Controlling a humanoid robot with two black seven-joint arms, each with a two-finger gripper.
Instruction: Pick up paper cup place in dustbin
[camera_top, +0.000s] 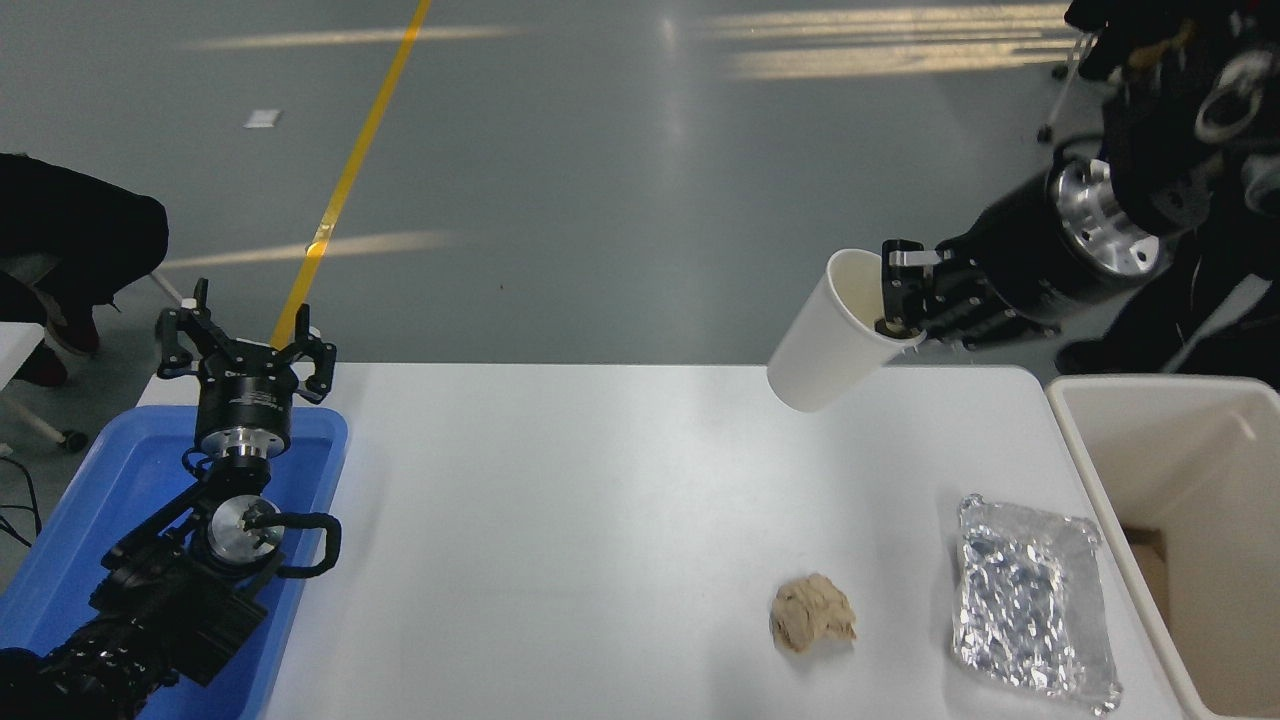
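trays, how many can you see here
1. The blue tray lies at the table's left edge under the parked left gripper. The plastic wrapper lies near right, beside the dustbin.

The white table (600, 520) carries three things. A blue plastic tray (100, 480) lies at its left end, overhanging the near-left corner. A crumpled tan paper ball (812, 612) rests toward the near right, and just right of it, apart, lies a crinkled silver plastic wrapper (1030, 600) near the table's right edge.
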